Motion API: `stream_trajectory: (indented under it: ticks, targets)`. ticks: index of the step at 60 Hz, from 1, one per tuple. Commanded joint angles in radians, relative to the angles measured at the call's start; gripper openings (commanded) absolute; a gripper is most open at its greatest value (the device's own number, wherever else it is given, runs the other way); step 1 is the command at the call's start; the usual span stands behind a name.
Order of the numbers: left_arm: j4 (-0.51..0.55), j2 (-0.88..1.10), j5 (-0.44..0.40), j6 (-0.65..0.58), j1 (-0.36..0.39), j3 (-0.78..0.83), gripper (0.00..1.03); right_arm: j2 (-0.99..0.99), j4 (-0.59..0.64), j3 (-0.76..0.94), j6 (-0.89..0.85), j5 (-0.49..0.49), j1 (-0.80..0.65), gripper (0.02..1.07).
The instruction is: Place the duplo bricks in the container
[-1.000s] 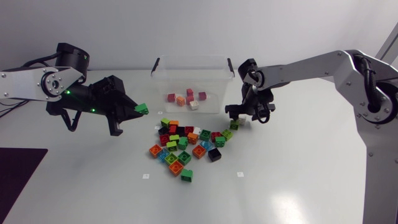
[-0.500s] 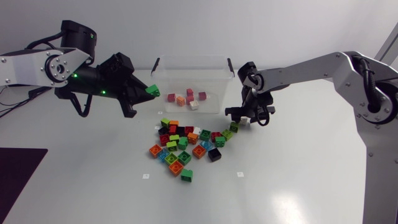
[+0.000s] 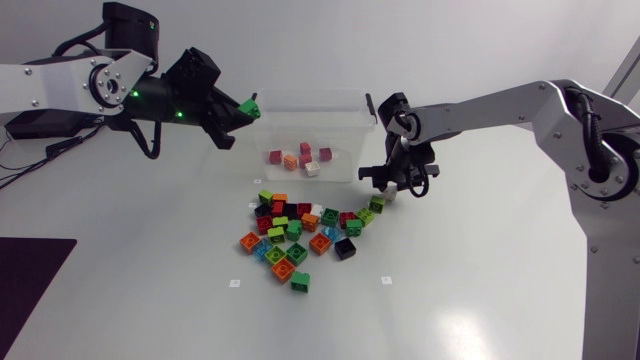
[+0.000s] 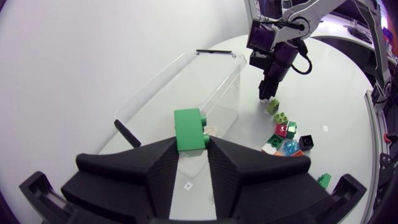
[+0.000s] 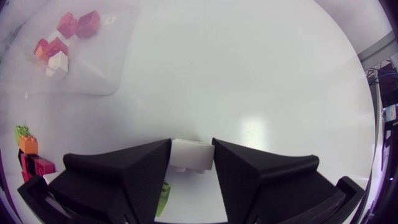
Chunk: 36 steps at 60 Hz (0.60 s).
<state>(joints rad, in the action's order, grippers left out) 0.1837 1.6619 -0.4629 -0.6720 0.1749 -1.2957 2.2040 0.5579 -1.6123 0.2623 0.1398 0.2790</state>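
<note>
The left arm [image 3: 50, 85] is cut off at the head view's left edge and the right arm [image 3: 560, 110] at its right edge — the dark mat [image 3: 25, 275] (lower left corner) likewise. Of the green brick [image 4: 189, 127] the lower part is hidden between the fingers of the left gripper [image 4: 193, 149]; the white brick [image 5: 191, 157] is half covered by the right gripper [image 5: 191, 146].

Clear container [image 3: 345, 150], reddish bricks [image 3: 303, 158] inside; colourful pile [image 3: 300, 232] in front; green brick [image 3: 248, 105] over rim; white brick [image 5: 191, 155] beside pile.

Clear container [image 3: 345, 140]; green brick [image 4: 189, 129]; white brick [image 5: 191, 155]; white table [image 3: 480, 280].
</note>
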Motion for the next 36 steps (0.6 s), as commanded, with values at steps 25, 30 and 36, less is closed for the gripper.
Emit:
stream_trajectory:
  ticks: [25,30,36]
  targets:
    - [-0.041,0.174,0.069,0.143,0.049,-0.206,0.23,-0.086,0.017,0.054,-0.003,0.012,-0.04,0.29]
    - [-0.041,0.214,0.082,0.157,0.052,-0.244,0.23,-0.138,0.022,0.066,-0.017,0.011,-0.044,0.28]
    - [-0.041,0.257,0.101,0.17,0.061,-0.286,0.24,-0.191,0.03,0.066,-0.026,0.006,-0.046,0.26]
